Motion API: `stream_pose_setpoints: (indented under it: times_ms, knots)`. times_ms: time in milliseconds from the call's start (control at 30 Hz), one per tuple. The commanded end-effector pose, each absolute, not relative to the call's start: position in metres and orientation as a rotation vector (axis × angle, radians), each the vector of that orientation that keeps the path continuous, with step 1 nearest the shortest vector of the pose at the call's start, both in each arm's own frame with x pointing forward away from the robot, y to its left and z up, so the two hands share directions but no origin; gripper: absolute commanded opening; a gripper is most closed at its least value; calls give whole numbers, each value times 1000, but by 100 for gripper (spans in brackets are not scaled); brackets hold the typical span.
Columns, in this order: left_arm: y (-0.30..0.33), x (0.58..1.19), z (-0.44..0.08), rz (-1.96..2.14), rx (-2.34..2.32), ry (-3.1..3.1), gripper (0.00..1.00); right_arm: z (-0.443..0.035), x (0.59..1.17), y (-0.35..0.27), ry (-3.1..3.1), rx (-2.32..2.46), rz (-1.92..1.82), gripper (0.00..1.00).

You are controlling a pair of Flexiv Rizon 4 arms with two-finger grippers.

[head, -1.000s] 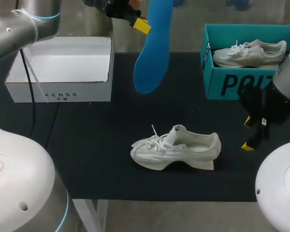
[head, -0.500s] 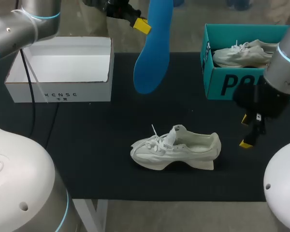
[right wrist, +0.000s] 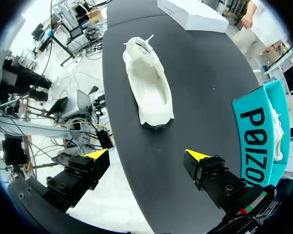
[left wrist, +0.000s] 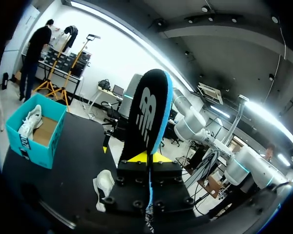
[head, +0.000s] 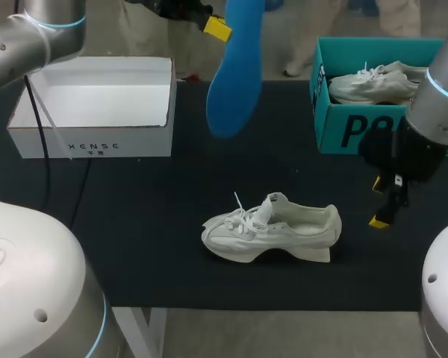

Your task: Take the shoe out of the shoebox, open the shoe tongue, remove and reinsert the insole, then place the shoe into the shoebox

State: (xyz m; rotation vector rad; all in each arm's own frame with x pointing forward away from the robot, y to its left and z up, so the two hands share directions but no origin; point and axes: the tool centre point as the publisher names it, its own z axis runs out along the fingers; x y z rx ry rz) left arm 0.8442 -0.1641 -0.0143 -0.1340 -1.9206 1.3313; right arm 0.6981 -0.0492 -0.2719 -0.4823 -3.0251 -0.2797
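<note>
At far left on the black table (head: 134, 216) sits an open-topped white shoebox (head: 89, 145), with small grey lettering on its front wall. To its right, held high above the table's far edge, the left gripper (head: 216, 28) is clamped on a blue insole (head: 235, 74), which hangs with its broad end down. In the left wrist view the insole (left wrist: 149, 112) stands edge-on between the yellow tips of that gripper (left wrist: 147, 157), and its dark face carries a large white logo.

Below it, near the middle of the table, a white lace-up shoe (head: 272, 227) stands on its sole, toe to the left, tongue pulled up. It is well apart from both boxes.

At far right a teal shoebox (head: 358, 127) bears large dark letters on its side and holds a second shoe (head: 373, 80), also white. Just in front of it the right gripper (head: 384, 203) hangs above the table, fingers spread wide and holding nothing. Its wrist view shows the shoe (right wrist: 149, 83) ahead of the parted tips (right wrist: 147, 155).
</note>
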Motion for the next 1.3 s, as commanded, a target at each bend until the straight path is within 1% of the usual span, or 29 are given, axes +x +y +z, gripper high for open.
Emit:
stream_pose_setpoints:
  times_ms: [33, 1033, 1300]
  knots:
    - [-163, 851, -12, 1329, -136, -1940, 0, -272, 696, -50, -3028, -484, -281, 100]
    - [-163, 851, -12, 1329, -136, -1940, 0, -272, 696, -50, -3028, -484, -281, 100]
    - [-163, 851, -12, 1329, -136, -1940, 0, -273, 734, -1, -3005, -510, -223, 100]
